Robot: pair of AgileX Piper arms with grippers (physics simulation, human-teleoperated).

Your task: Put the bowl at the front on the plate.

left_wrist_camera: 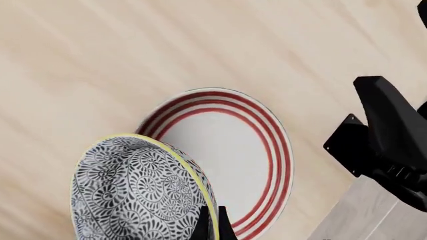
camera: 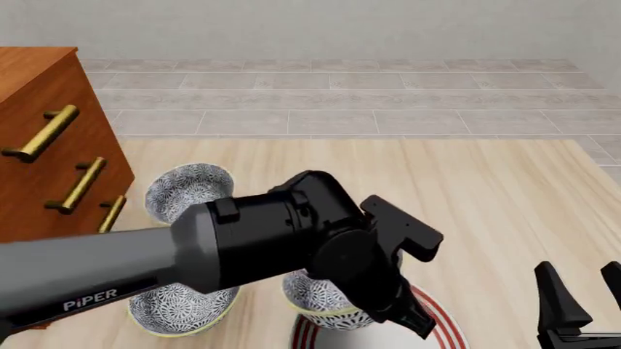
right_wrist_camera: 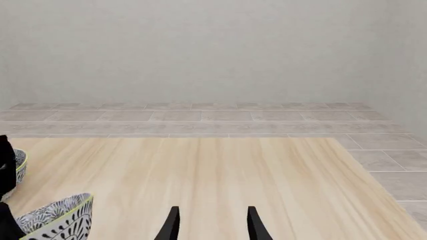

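My left pincer (left_wrist_camera: 212,224) is pressed nearly together on the yellow-green rim of the bowl (left_wrist_camera: 137,192), pinching it. My left wrist view shows the bowl overlapping the near edge of the plate (left_wrist_camera: 237,150) on the table (left_wrist_camera: 100,60). The front view hides that grip behind my arm but adds two other patterned bowls (camera: 189,190) and a wooden drawer chest (camera: 49,145). My right pincer (right_wrist_camera: 210,225) hangs spread, holding nothing.

Left hand (left_wrist_camera: 212,222) clamped tight; right hand (right_wrist_camera: 212,222) fingers apart.
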